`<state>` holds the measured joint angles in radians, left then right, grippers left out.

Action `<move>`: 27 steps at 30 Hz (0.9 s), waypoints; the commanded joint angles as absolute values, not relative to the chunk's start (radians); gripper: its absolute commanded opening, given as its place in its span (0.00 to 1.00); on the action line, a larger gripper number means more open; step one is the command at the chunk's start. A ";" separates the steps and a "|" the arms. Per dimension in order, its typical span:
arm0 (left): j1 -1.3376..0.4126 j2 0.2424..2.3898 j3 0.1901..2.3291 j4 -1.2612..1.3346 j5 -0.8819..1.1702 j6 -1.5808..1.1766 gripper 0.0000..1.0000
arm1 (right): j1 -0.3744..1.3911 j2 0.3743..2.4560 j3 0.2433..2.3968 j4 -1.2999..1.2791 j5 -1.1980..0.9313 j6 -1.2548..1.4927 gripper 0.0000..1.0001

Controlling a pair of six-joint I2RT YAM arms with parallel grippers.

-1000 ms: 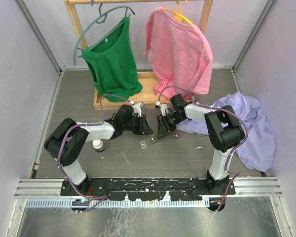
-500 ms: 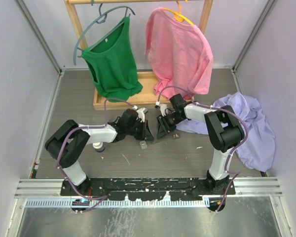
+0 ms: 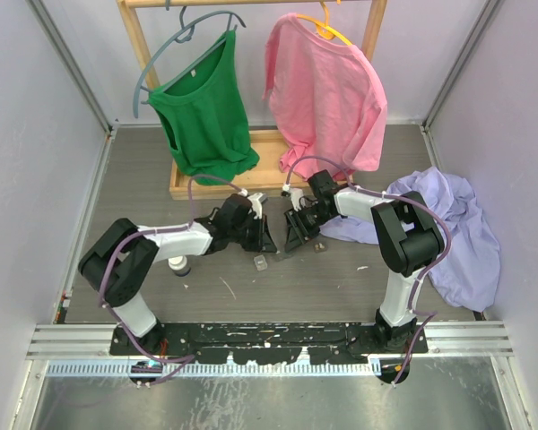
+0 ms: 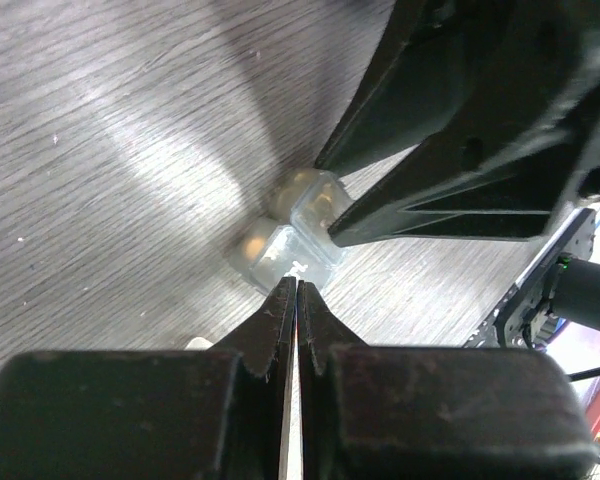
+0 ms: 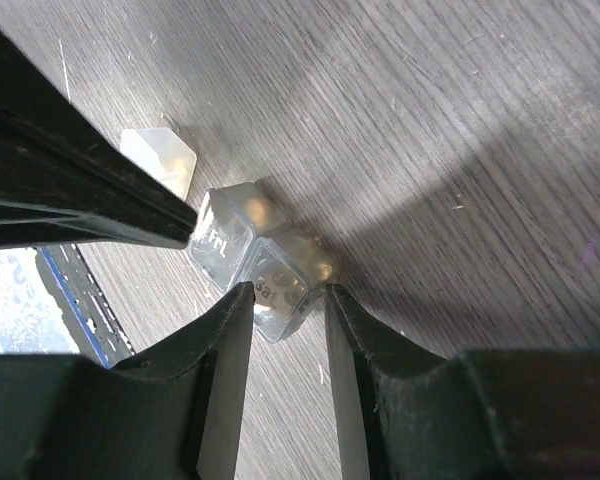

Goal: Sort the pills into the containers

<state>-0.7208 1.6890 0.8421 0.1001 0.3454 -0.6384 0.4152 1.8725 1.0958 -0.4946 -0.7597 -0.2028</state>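
Vs. 1 s ago: swung the black left arm (image 3: 175, 237) lower and flatter over the grey wood-grain counter (image 3: 278, 291), forearm now partly hiding the small white-topped bottle (image 3: 177, 265). Pushed the left gripper (image 4: 296, 288) fwd and twd the right gripper (image 5: 280, 298), tips now right at the clear plastic tubs (image 4: 295, 235). Eased back a touch since 0.5 s ago.

Two touching containers (image 5: 255, 255) are placed mid-table (image 3: 341, 287). The left gripper (image 3: 267, 242) is set at their 9 o'clock, tips against one. The right gripper (image 3: 292, 240) is set at 3 o'clock, fingers flanking the other. A third container (image 3: 261, 262) is found at 8 o'clock, a bottle (image 3: 179, 264) farther out at 9. At 12 a rack (image 3: 184, 184) is stood, with green shirt (image 3: 206, 107) hung left of pink shirt (image 3: 327, 90). Heaped cloth (image 3: 457, 233) is laid at 3.
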 commanded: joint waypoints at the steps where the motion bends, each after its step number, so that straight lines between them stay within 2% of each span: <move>1: -0.722 1.587 0.868 0.121 0.367 -0.637 0.03 | 0.422 1.880 1.123 -0.477 -0.723 -0.210 0.40; 10: -0.729 1.527 0.881 0.111 0.366 -0.648 0.00 | 0.422 1.882 1.124 -0.477 -0.721 -0.210 0.40; 16: -0.736 1.653 0.853 0.141 0.386 -0.694 0.00 | 0.422 1.883 1.124 -0.478 -0.719 -0.210 0.40; 21: -0.736 1.801 0.837 0.071 0.335 -0.714 0.00 | 0.422 1.881 1.125 -0.479 -0.713 -0.212 0.40; 27: -0.735 1.766 0.851 0.044 0.311 -0.679 0.00 | 0.424 1.883 1.127 -0.481 -0.719 -0.212 0.40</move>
